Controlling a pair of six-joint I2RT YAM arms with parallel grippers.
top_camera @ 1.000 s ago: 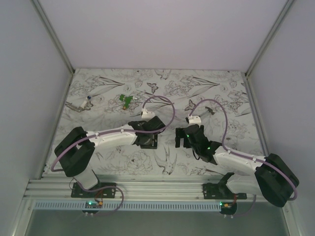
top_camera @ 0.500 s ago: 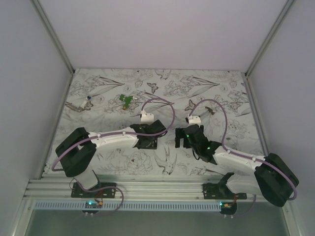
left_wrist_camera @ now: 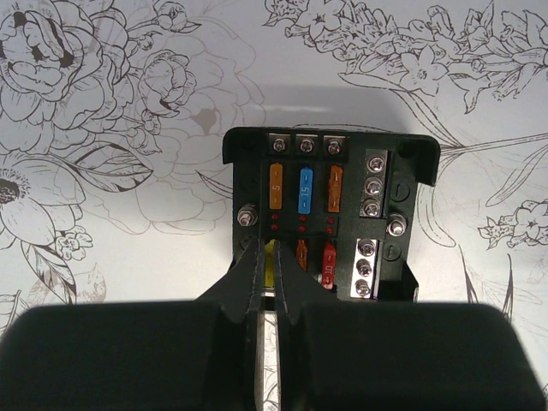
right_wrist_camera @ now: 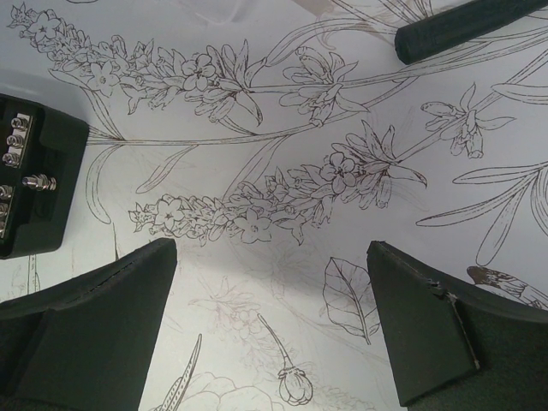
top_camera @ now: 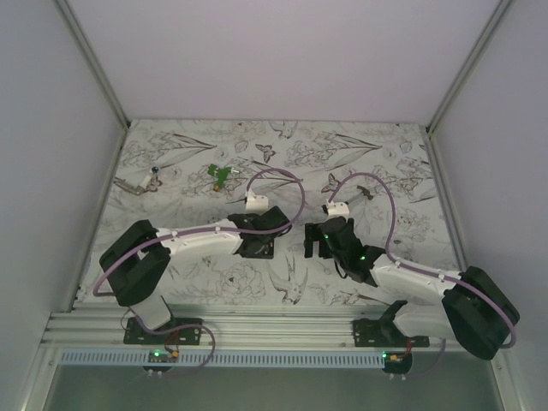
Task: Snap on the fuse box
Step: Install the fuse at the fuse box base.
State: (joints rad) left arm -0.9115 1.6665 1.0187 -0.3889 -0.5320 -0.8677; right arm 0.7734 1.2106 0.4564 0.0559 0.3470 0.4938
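The fuse box (left_wrist_camera: 342,214) is a black square box lying open on the flowered table, with orange, blue and red fuses in rows. In the top view the fuse box (top_camera: 257,249) shows only partly, under my left gripper (top_camera: 259,233). In the left wrist view the left gripper (left_wrist_camera: 271,250) is at the box's near edge, shut on a small yellow fuse (left_wrist_camera: 271,259) pinched between its tips. My right gripper (top_camera: 318,243) hangs to the right of the box. The right gripper (right_wrist_camera: 272,257) is wide open over bare table, and the fuse box (right_wrist_camera: 34,188) shows at that view's left edge.
A small green plastic piece (top_camera: 219,175) lies further back on the table, and a small metal item (top_camera: 137,181) sits at the far left. A thin black stick-like tool (right_wrist_camera: 462,26) lies beyond the right gripper. White walls close in the table on three sides.
The left arm has hardly moved over the fuse box, its gripper staying shut. The right arm has not moved.
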